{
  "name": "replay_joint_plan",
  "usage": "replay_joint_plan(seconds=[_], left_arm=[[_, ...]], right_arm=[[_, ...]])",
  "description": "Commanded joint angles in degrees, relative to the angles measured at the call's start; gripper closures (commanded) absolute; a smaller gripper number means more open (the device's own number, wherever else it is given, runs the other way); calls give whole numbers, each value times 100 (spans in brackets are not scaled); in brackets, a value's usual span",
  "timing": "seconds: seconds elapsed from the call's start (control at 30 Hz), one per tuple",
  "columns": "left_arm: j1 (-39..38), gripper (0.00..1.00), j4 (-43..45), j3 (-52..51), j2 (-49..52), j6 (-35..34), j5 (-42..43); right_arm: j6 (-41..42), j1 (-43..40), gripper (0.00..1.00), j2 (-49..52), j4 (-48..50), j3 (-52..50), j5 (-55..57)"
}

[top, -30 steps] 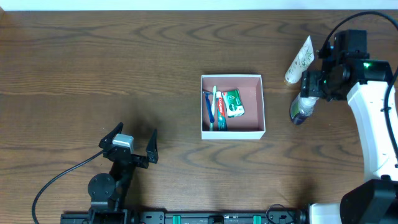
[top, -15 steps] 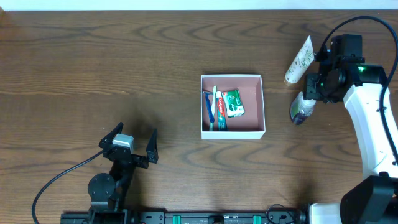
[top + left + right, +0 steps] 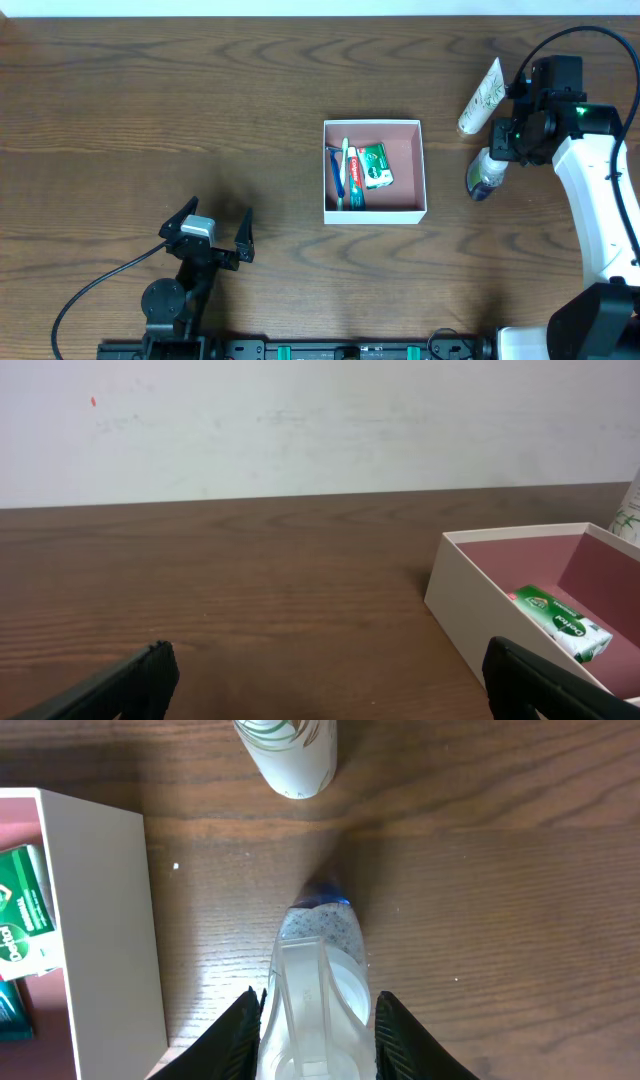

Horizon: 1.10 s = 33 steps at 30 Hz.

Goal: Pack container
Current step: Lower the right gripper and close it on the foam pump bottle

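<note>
The container [image 3: 405, 165], a shallow white-walled box with a pink inside, sits mid-table. It holds a toothbrush [image 3: 345, 170], a green-and-red toothpaste tube [image 3: 356, 185] and a green packet [image 3: 374, 166]. At the right stands a clear bottle [image 3: 487, 172] with bluish contents. My right gripper [image 3: 495, 158] is over it, and in the right wrist view its fingers [image 3: 245, 1025] are closing on both sides of the bottle [image 3: 318, 970]. My left gripper [image 3: 218, 212] stands open at the near left with nothing between its fingers; its wrist view shows the container wall [image 3: 470, 610] off to the right.
A white tube [image 3: 482, 95] with green print stands just beyond the bottle. The container wall [image 3: 100, 920] stands left of the bottle, the green packet [image 3: 25, 920] behind it.
My right gripper has come down slightly and is closing its fingers around the clear bottle. The bottle and the left arm have not moved.
</note>
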Motion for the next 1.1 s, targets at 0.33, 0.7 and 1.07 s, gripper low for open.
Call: replay_joint_plan(seconds=[0.33,0.7,1.07], left_arm=[[24,2,-190,-103,-35,-31,37],[24,2,-190,-103,-35,-31,37],[24,2,-190,-103,-35,-31,39]], right_arm=[[-72,-70,50,-33,-162,-31,55],[-90,-70,50,162,-160,-35,52],[-87,-70,63,245,-114,-33,76]])
